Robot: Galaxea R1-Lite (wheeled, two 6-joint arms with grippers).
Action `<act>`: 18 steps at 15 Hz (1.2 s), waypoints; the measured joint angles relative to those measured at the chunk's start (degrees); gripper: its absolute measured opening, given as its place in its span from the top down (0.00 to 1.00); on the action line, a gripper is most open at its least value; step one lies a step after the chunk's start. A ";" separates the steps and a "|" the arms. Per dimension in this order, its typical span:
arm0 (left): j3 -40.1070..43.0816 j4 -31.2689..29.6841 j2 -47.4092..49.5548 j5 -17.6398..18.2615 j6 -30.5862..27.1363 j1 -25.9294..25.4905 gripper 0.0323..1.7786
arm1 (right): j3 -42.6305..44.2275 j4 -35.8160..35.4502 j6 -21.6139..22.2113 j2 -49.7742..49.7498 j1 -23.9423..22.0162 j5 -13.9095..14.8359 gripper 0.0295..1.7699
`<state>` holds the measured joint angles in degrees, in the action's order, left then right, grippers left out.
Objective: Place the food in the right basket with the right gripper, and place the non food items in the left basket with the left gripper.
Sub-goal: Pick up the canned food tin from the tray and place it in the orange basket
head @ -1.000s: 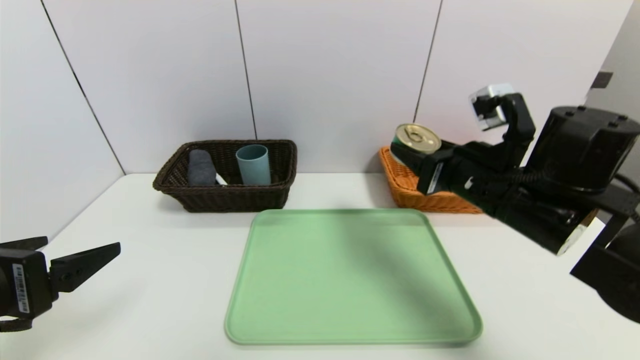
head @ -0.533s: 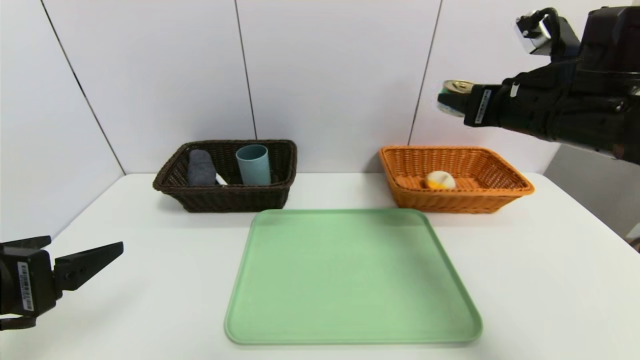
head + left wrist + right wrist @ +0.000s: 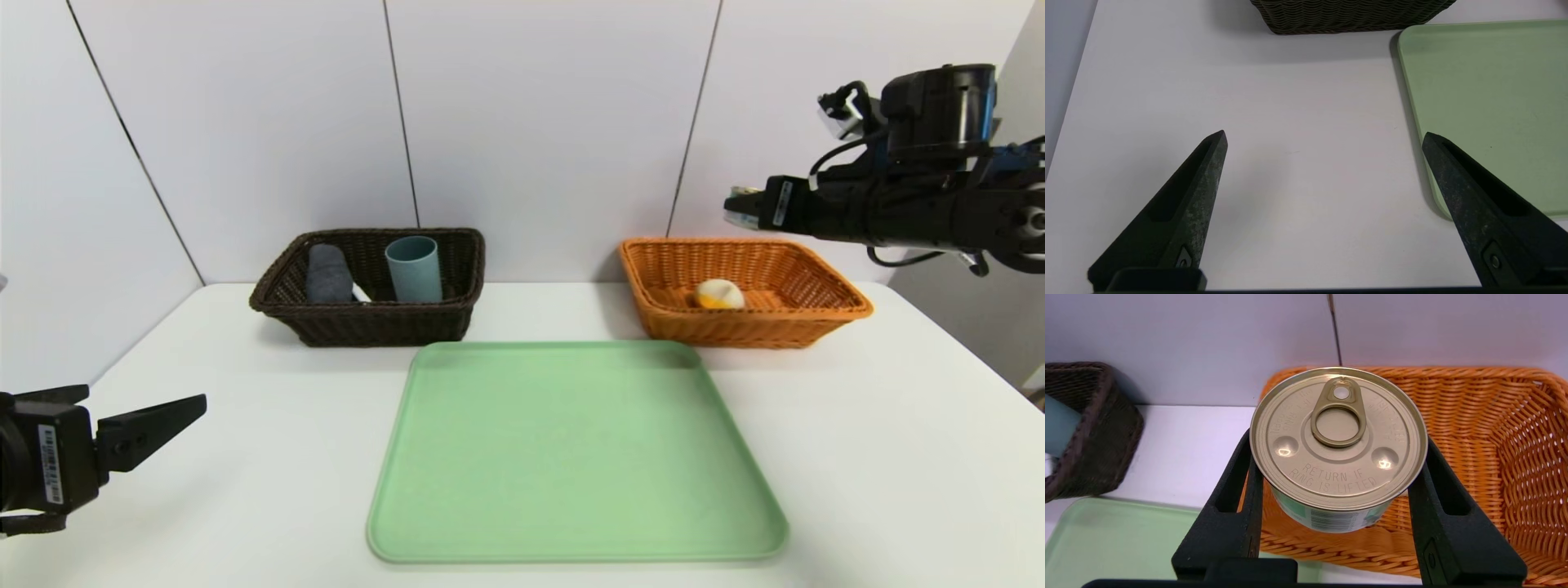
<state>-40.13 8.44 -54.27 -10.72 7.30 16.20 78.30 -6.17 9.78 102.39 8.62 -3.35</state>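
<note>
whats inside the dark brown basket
The dark brown basket holds an upright teal cup and a dark grey roll, with something white between them. Its front wall hides the floor.

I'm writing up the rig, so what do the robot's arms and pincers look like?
Both are matte black. The left pincer has tapered, pointed fingers and a white barcode sticker on its body. The right pincer has the same sticker, black cables looping over the wrist and a small grey camera block.
</note>
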 joint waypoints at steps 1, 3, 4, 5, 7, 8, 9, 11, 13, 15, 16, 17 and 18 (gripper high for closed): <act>-0.11 0.02 -0.11 -0.02 0.05 0.00 0.05 | 0.41 0.02 0.06 1.30 -0.49 -0.09 0.46; -0.27 -0.01 -0.24 -0.09 0.09 -0.02 0.05 | 1.27 0.02 0.09 3.73 -1.13 -0.15 0.46; -0.30 0.00 -0.30 -0.09 0.07 0.00 0.05 | 1.91 0.05 0.06 4.94 -1.38 -0.12 0.46; -0.30 0.00 -0.30 -0.09 0.09 -0.02 0.05 | 2.55 0.06 0.06 5.96 -1.49 -0.12 0.46; -0.33 0.00 -0.33 -0.11 0.20 -0.02 0.05 | 3.67 0.06 0.06 7.80 -1.77 -0.12 0.46; -0.38 0.00 -0.33 -0.13 0.18 -0.02 0.05 | 4.17 0.09 0.02 8.52 -1.87 -0.12 0.46; -0.38 0.00 -0.33 -0.17 0.18 -0.02 0.05 | 4.56 0.06 0.02 9.22 -1.95 -0.11 0.46; -0.41 0.02 -0.33 -0.20 0.13 -0.02 0.05 | 5.05 0.09 0.00 10.23 -2.01 -0.12 0.46; -0.60 0.02 -0.33 -0.20 0.13 -0.02 0.05 | 5.18 0.06 0.00 10.86 -2.15 -0.09 0.46; -0.77 0.02 -0.33 -0.17 0.11 -0.02 0.05 | 5.35 0.09 -0.09 11.36 -2.45 -0.04 0.46; -0.77 0.02 -0.33 -0.11 0.09 -0.02 0.05 | 5.46 0.09 -0.20 11.61 -2.65 0.02 0.46; -0.77 0.02 -0.33 -0.13 0.11 -0.05 0.05 | 5.55 0.09 -0.38 11.86 -2.89 0.11 0.46; -0.77 0.02 -0.33 -0.11 0.09 -0.02 0.05 | 5.72 0.06 -0.52 12.25 -3.25 0.33 0.46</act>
<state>-40.90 8.46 -54.60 -10.83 7.39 16.18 84.02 -6.11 9.25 114.64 5.36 -3.02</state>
